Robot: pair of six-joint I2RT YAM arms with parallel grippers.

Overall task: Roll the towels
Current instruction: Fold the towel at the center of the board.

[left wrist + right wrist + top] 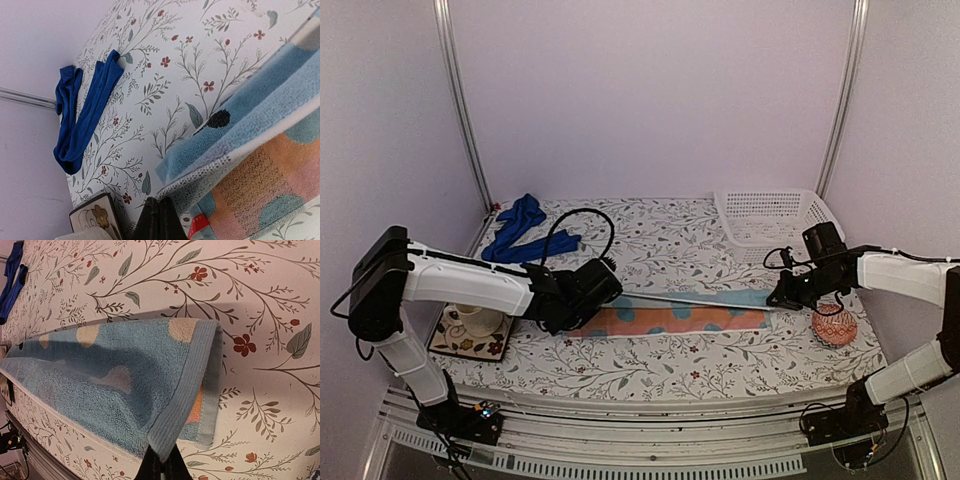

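The light-blue towel (690, 315) with orange and white marks lies stretched across the middle of the table, its far long edge lifted and pulled taut over the lower layer. My left gripper (612, 297) is shut on its left corner (172, 187), fingers (160, 215) pressed together. At the towel's right end, my right gripper (778, 298) is shut on the ribbed corner (172, 440). The upper layer (115, 380) drapes from that grip. The royal-blue towel (518, 228) lies crumpled and untouched at the back left, also in the left wrist view (85, 115).
A white slatted basket (770, 215) stands at the back right. A pink-red patterned ball (835, 327) rests just right of the towel, beneath the right arm. A coaster with a cup (470, 330) sits under the left arm.
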